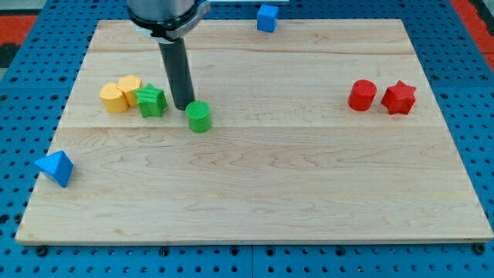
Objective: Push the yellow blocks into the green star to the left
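- Starting at the view's left edge, a blue pyramid-like block (55, 167) sits at the bench (255, 201) border, well apart from everything else and out of the task.
- Further right, 2 yellow blocks (114, 98) (130, 86) lie side by side; the left 1 looks rounded, like a heart, the right 1 is a hexagon. The right 1 appears to touch the green star (152, 101), or nearly so.
- The green star lies just right of the yellows, so the task's things are already bunched together in the upper left part of the bench.
- My tip (184, 106) stands between the green star and the green cylinder (198, 116), close to both; whether it touches either I cannot tell.
- There is no pincer on this rod, so nothing spread or pressed together can be reported.
- Risk, as I judge it: my tip is on the wrong side. Any move toward the view's left from here would shove the star into the yellows and drag the whole cluster toward the bench edge.
- A careless sweep to the right could also knock the green cylinder away.
- Getting behind the yellows means circling around the cluster; cutting too close could split the 2 yellows apart.
- At the top, a blue cube (266, 17) rests at the bench's edge; far right, a red cylinder (361, 95) and red star (399, 97) sit together, well clear.
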`<state>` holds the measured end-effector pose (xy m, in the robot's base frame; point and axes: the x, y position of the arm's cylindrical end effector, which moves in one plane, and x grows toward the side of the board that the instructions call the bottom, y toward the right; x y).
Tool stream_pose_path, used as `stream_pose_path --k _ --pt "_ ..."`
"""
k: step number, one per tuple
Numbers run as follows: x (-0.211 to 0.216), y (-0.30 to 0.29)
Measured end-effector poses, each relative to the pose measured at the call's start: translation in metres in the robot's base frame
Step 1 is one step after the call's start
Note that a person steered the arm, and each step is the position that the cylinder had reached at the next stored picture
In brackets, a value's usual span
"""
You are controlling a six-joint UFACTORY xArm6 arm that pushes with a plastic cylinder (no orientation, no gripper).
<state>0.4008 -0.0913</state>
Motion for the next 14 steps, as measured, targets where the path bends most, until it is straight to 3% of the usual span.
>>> stream_pose_path --k 3,10,12,14 --pt "-0.067 0.003" --pt "-0.054 -0.088" --pt "-0.035 -0.189" --pt "0.009 -0.13"
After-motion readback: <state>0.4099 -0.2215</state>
